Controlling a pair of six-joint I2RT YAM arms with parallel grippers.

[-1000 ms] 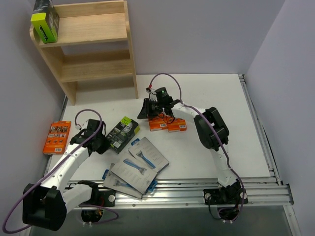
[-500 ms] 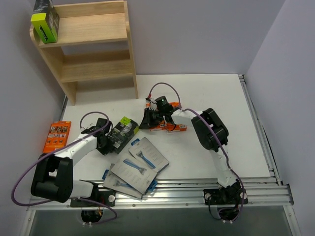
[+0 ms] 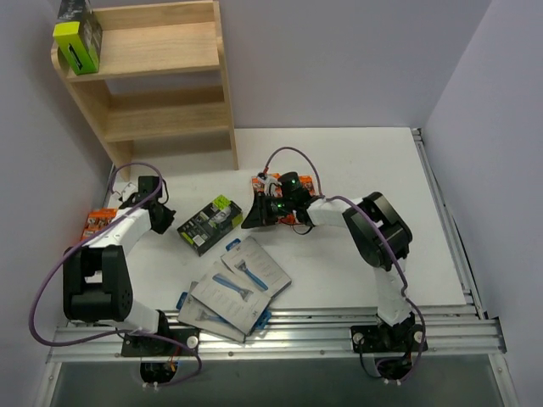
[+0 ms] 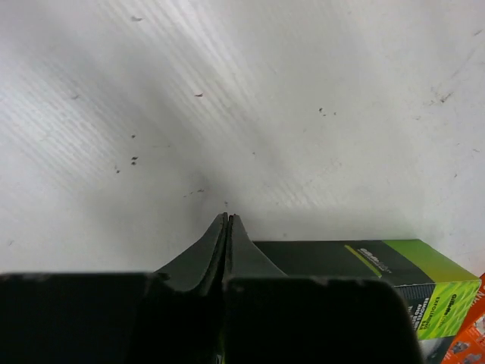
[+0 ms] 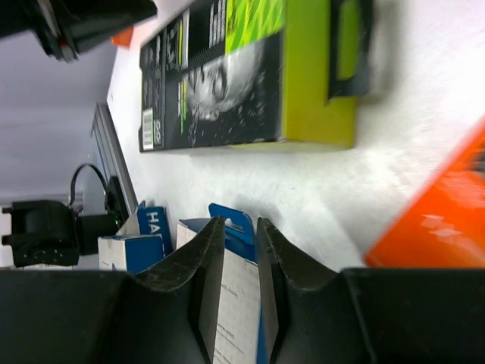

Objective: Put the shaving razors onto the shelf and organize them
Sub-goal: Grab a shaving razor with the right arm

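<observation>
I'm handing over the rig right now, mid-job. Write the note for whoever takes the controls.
Left gripper: shut, empty, low over the table beside the black box.
Right gripper: jaws barely apart, holding nothing, at the orange packs mid-table.
Done: one lime-sided box stands on the shelf, top tier, left end.
To do: shelve the black box, the mid-table orange packs, another orange pack at the table's left edge, and the grey cards piled near the front.
</observation>
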